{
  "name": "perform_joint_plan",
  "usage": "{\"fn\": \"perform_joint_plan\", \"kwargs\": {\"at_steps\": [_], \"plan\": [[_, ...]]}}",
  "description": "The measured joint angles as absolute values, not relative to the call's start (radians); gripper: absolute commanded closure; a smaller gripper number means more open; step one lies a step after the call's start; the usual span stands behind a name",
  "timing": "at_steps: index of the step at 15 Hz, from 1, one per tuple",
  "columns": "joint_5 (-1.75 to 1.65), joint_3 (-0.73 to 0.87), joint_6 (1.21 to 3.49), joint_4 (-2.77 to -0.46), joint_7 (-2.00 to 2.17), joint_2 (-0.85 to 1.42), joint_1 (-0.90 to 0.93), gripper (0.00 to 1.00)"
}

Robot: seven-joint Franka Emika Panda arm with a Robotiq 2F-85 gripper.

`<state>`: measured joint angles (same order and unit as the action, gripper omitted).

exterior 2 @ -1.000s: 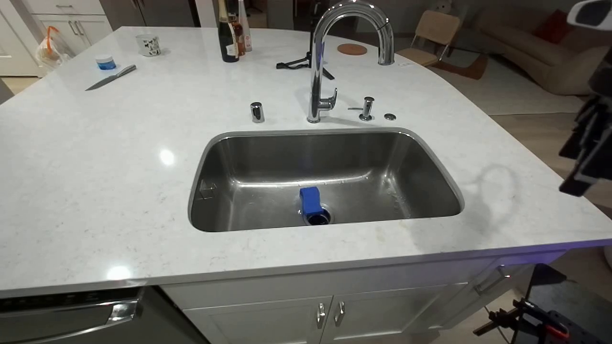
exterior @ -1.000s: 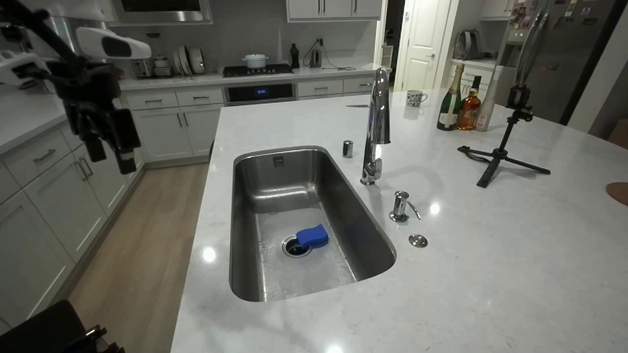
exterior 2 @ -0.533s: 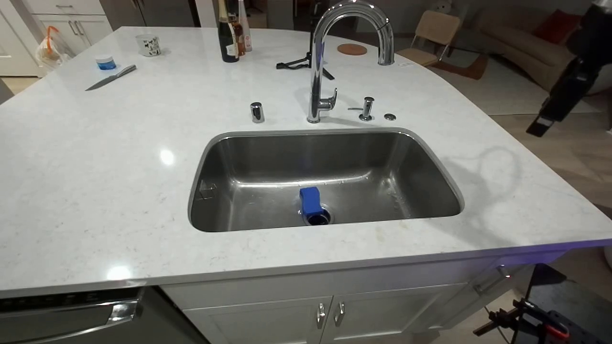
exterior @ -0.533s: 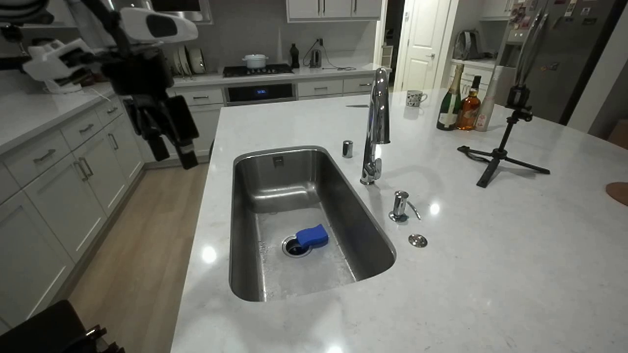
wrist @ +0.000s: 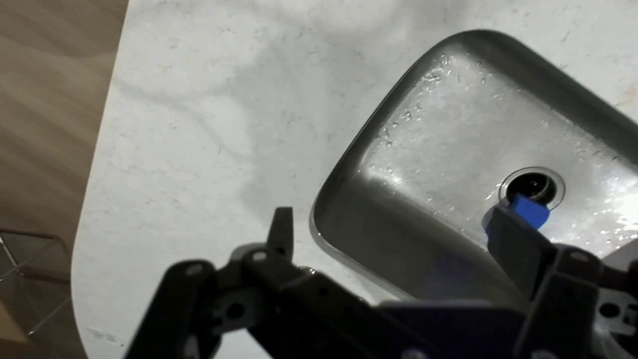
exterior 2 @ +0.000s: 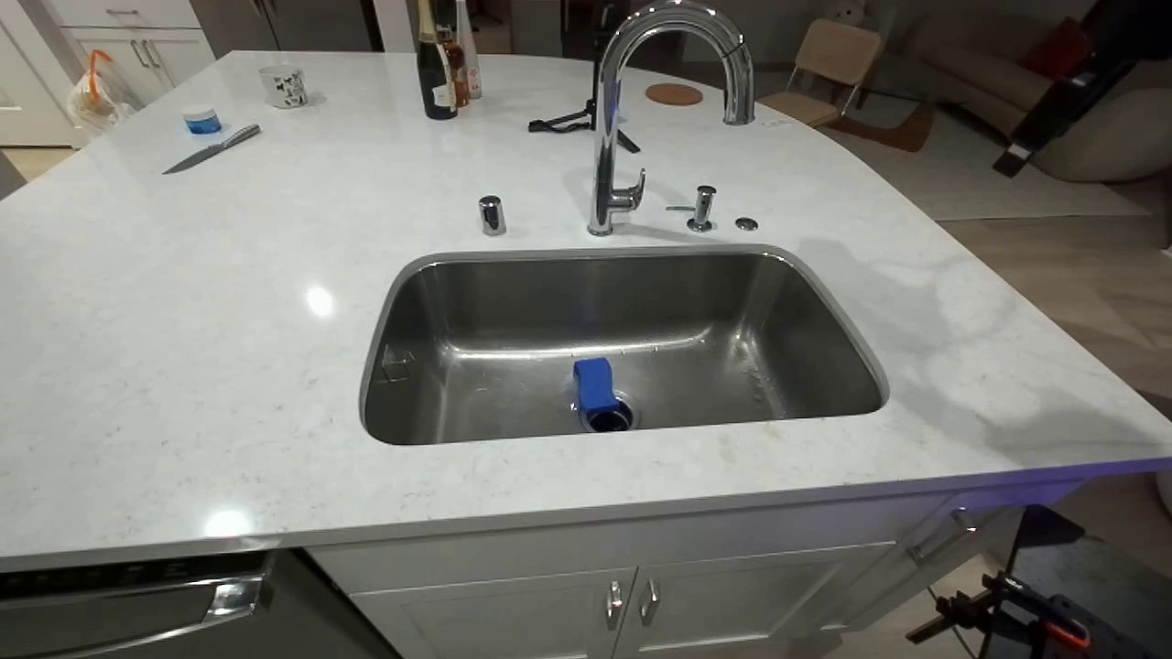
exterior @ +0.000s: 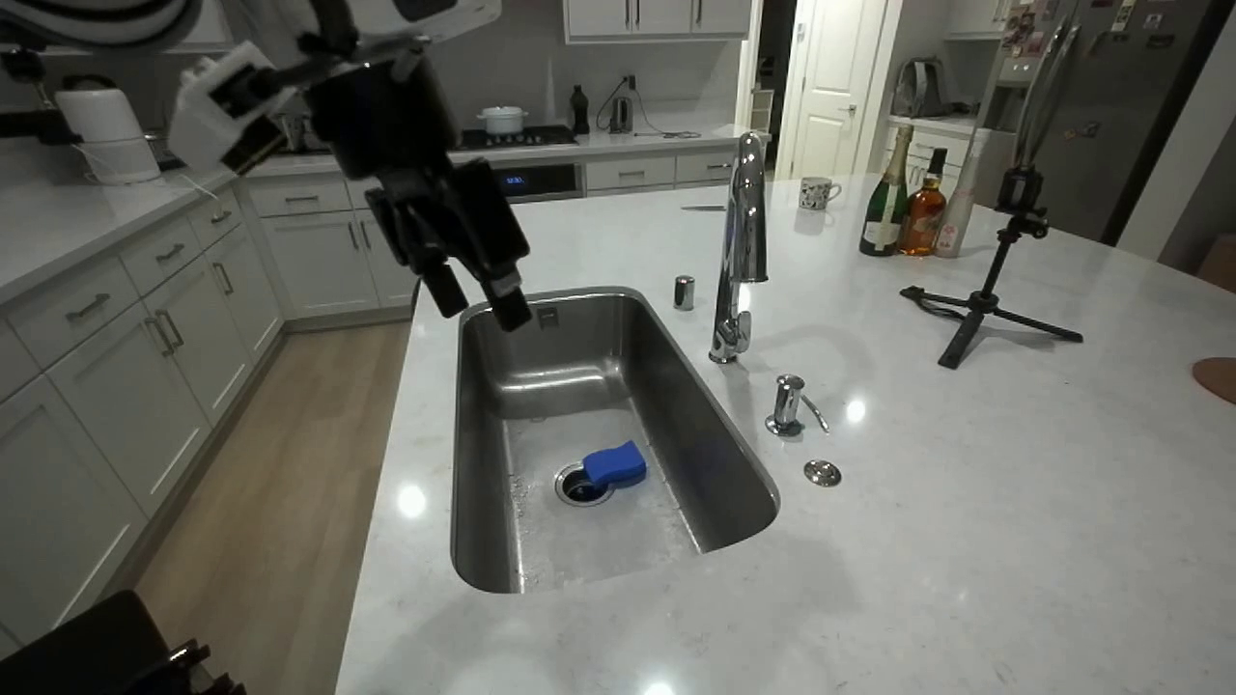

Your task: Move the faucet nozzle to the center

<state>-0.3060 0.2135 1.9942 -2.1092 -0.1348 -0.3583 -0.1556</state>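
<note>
The chrome gooseneck faucet (exterior: 745, 217) stands on the counter behind the sink and shows in both exterior views. Its nozzle (exterior 2: 739, 96) points down, with the spout swung toward the soap dispenser side, over the counter rather than the basin's middle. The steel sink basin (exterior 2: 568, 297) also shows in the wrist view (wrist: 394, 234). My gripper (exterior: 481, 305) is open and empty, high and apart from the faucet. In the wrist view my gripper (wrist: 392, 212) has its fingers wide apart above a sink corner. The faucet is out of the wrist view.
A blue sponge (exterior: 615, 465) lies by the drain (exterior: 583, 486). A soap dispenser (exterior: 788, 405), a chrome knob (exterior: 685, 292) and a disc (exterior: 823, 473) sit near the faucet. Bottles (exterior: 884, 208), a black tripod (exterior: 980, 304) and a knife (exterior 2: 212, 149) are on the counter.
My gripper has moved steadily right in an exterior view, from over the floor toward the sink, and risen in an exterior view. The faucet and sponge have not moved.
</note>
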Motion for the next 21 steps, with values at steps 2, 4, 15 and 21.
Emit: {"fn": "perform_joint_plan", "kwargs": {"at_steps": [2,4,15,21], "plan": [[-0.315,0.225,2.07,-2.082,-0.126,-0.316,-0.181,0.0],[-0.339,0.228,2.164,-2.058,-0.086,-0.27,-0.205,0.0],[-0.634,0.218,2.575,-1.903,0.388,-0.045,-0.256,0.0],[-0.593,0.204,2.551,-1.879,0.402,-0.02,-0.232,0.0]]}}
